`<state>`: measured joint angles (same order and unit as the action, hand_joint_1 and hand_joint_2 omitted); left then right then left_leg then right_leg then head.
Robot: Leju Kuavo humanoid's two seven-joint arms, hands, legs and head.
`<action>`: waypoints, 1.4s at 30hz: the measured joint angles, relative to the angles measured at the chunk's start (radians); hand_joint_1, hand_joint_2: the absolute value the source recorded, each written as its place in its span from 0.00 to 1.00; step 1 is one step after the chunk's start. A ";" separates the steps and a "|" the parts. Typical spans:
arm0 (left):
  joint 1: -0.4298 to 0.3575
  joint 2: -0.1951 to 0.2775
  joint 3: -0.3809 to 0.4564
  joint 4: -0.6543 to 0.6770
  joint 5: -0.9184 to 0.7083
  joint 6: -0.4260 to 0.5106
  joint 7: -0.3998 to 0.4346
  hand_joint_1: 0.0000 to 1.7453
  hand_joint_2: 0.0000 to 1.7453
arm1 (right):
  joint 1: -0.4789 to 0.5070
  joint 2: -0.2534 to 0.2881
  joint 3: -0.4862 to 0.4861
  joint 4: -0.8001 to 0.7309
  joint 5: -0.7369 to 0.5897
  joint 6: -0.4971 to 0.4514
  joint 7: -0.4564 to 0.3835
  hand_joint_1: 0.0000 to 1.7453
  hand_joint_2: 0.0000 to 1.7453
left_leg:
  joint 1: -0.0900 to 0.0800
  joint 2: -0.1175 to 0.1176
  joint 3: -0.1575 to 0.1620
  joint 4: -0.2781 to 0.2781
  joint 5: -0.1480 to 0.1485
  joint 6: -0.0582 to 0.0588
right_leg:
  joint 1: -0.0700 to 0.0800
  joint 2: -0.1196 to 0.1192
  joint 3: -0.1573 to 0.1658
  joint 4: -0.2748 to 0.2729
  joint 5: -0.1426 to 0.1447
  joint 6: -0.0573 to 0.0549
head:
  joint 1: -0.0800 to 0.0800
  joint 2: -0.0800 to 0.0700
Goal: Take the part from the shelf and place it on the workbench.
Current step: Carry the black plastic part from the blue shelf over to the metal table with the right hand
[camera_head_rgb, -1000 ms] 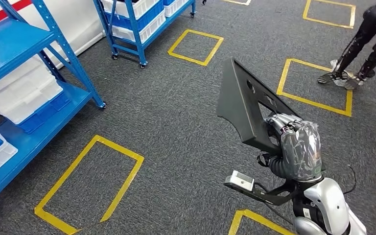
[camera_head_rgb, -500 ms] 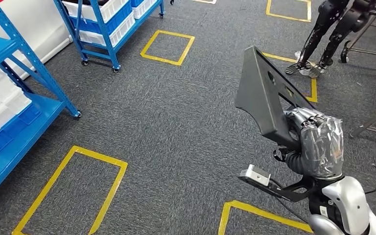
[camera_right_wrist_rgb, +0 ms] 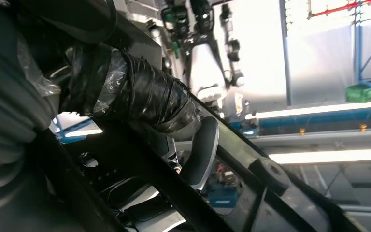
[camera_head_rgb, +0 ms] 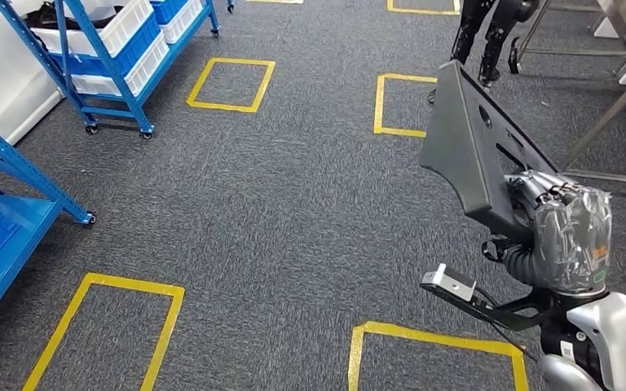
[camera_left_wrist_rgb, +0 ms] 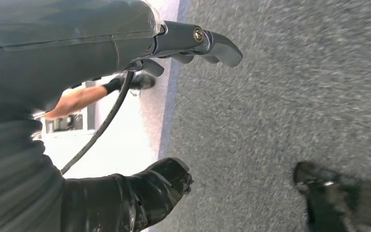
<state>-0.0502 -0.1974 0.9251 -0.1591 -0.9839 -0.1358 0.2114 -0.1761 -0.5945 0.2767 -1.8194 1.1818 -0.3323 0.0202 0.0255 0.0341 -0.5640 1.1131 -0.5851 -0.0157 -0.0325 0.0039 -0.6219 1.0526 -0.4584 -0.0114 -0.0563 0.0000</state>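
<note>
The part (camera_head_rgb: pixel 473 147) is a dark grey flat panel with cut-outs, held upright over the carpet at the right of the head view. My right hand (camera_head_rgb: pixel 566 232), wrapped in clear film, grips its lower edge. In the right wrist view the taped thumb (camera_right_wrist_rgb: pixel 140 99) presses against the panel's dark rim (camera_right_wrist_rgb: pixel 251 159). My left hand (camera_left_wrist_rgb: pixel 193 46) hangs over the grey carpet in the left wrist view, fingers apart and holding nothing.
A blue wheeled rack with white and blue bins (camera_head_rgb: pixel 106 49) stands at the back left, and a blue shelf (camera_head_rgb: pixel 0 236) at the left edge. Yellow tape rectangles (camera_head_rgb: pixel 232 81) mark the carpet. Dark legs (camera_head_rgb: pixel 489 24) and a metal table frame (camera_head_rgb: pixel 611 98) are at the top right.
The camera has turned right: shelves and floor marks slid left, and a table frame came in at top right. The panel stays in my right hand's grip.
</note>
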 joint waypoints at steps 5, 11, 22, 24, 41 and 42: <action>0.003 0.000 0.000 0.000 0.000 0.000 0.000 0.00 1.00 | 0.005 -0.002 -0.002 -0.005 0.000 0.000 0.000 1.00 1.00 | -0.016 -0.029 -0.095 0.166 -0.025 0.029 | 0.022 0.054 0.001 0.000 0.002 -0.009 | 0.000 0.000; 0.002 0.001 0.001 0.000 0.000 0.000 0.001 0.00 1.00 | 0.008 -0.003 -0.010 -0.012 0.000 0.000 0.000 1.00 1.00 | -0.039 -0.100 0.014 -0.089 0.095 0.105 | 0.022 0.119 0.001 -0.010 0.012 -0.001 | 0.002 0.000; 0.002 -0.009 0.001 0.000 -0.027 0.027 0.043 0.00 1.00 | 0.051 -0.021 -0.038 -0.017 0.161 -0.013 0.037 1.00 1.00 | -0.022 0.031 0.039 -0.127 0.094 0.063 | -0.002 -0.035 -0.030 0.081 -0.025 0.060 | 0.005 0.000; -0.002 -0.019 0.001 0.000 -0.041 0.052 0.071 0.00 1.00 | 0.056 -0.027 -0.036 -0.016 0.291 -0.040 0.091 1.00 1.00 | -0.025 0.047 0.037 -0.108 0.080 0.049 | 0.003 -0.057 0.013 0.002 -0.004 0.049 | 0.004 0.000; -0.009 -0.049 -0.004 0.001 -0.078 0.068 0.102 0.00 1.00 | 0.031 -0.168 0.072 0.013 0.384 -0.055 0.287 1.00 1.00 | -0.017 -0.101 0.028 -0.092 0.072 0.036 | 0.001 0.101 -0.009 -0.013 0.020 0.022 | 0.004 0.000; -0.011 -0.050 -0.004 0.001 -0.078 0.068 0.102 0.00 1.00 | 0.030 -0.172 0.076 0.014 0.384 -0.054 0.297 1.00 1.00 | -0.018 -0.091 0.029 -0.097 0.075 0.039 | 0.000 0.111 -0.012 -0.017 0.026 0.030 | 0.003 0.000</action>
<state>-0.0607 -0.2477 0.9213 -0.1579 -1.0618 -0.0675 0.3136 -0.1464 -0.7667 0.3530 -1.8052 1.5660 -0.3865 0.3177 0.0075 -0.0570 -0.5346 1.0157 -0.5102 0.0231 -0.0328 0.1150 -0.6334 1.0360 -0.4328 0.0189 -0.0528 0.0001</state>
